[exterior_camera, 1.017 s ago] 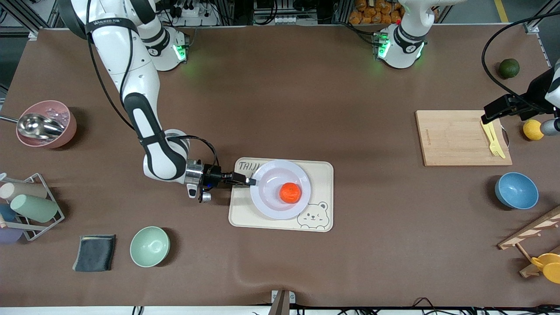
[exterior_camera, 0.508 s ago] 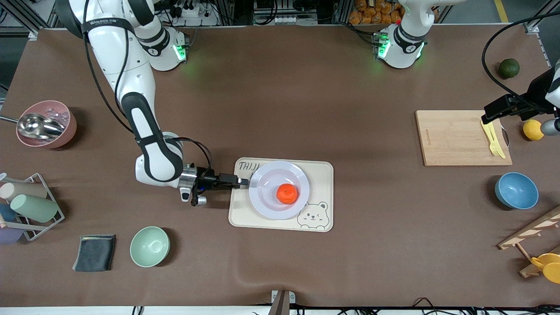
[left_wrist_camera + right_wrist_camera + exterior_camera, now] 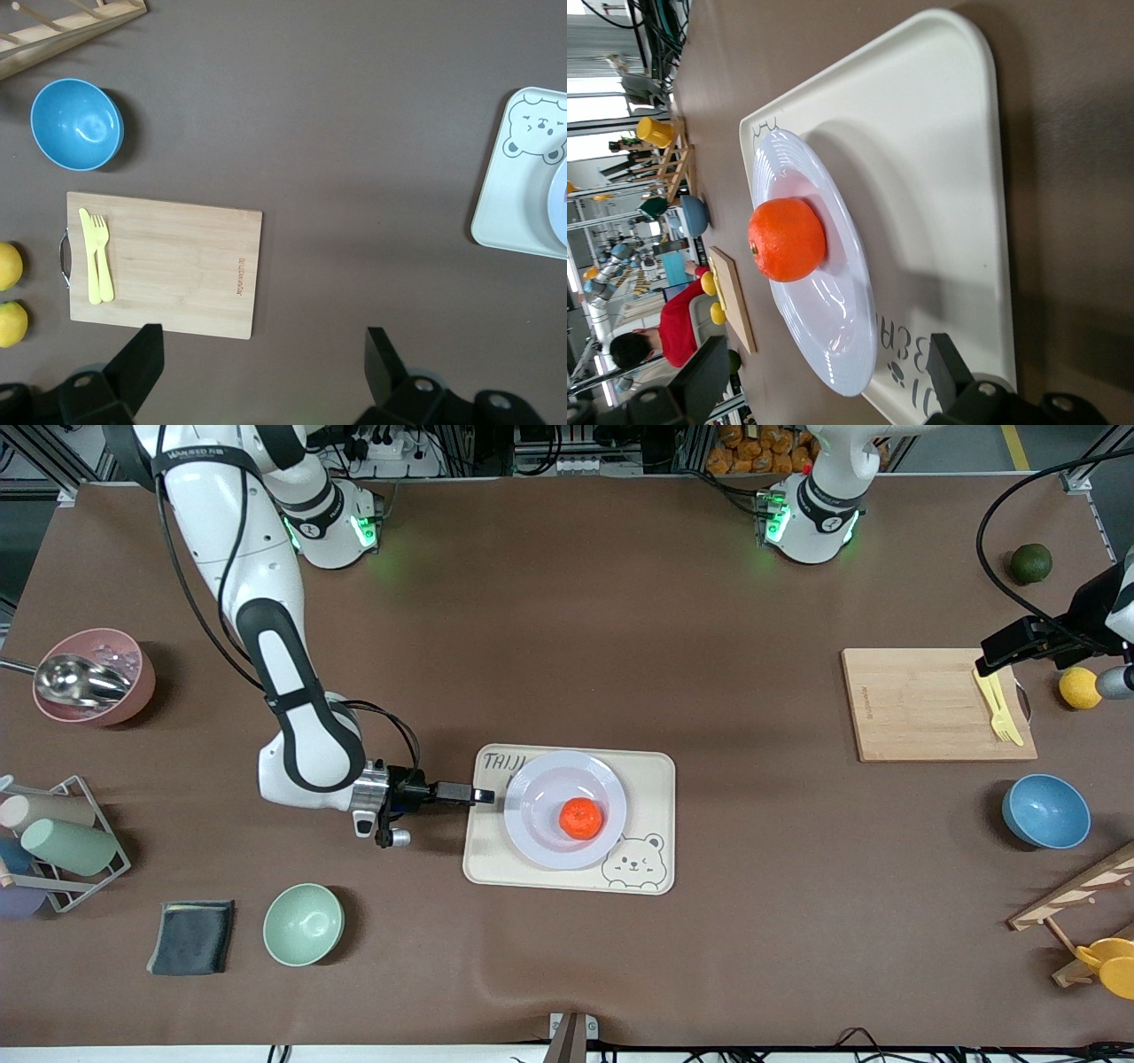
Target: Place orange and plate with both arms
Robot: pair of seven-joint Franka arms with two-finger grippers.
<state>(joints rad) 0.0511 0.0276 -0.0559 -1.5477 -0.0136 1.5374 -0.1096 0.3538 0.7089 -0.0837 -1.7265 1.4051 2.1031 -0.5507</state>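
The orange (image 3: pixel 580 817) lies in the sunken centre of the plate (image 3: pixel 534 824), which rests on the cream bear-print tray (image 3: pixel 654 778) in the middle of the table. My right gripper (image 3: pixel 481 794) is open and empty, low over the tray's edge toward the right arm's end, just clear of the plate's rim. In the right wrist view the orange (image 3: pixel 787 239) sits on the plate (image 3: pixel 833 328) beyond my open right gripper (image 3: pixel 824 381). My left gripper (image 3: pixel 992 654) hangs open and empty high over the cutting board's (image 3: pixel 921 704) end; the left wrist view (image 3: pixel 261 363) shows it open.
A yellow fork (image 3: pixel 997 708) lies on the cutting board. Lemons (image 3: pixel 1078 687), a dark green fruit (image 3: pixel 1031 563), a blue bowl (image 3: pixel 1045 811) and a wooden rack (image 3: pixel 1076 903) are at the left arm's end. A green bowl (image 3: pixel 303 924), dark cloth (image 3: pixel 191 937), cup rack (image 3: pixel 62 841) and pink bowl (image 3: pixel 93 676) are at the right arm's end.
My right gripper let go of the plate's rim and drew back toward the right arm's end. The plate and orange settled on the tray. The left arm has not moved.
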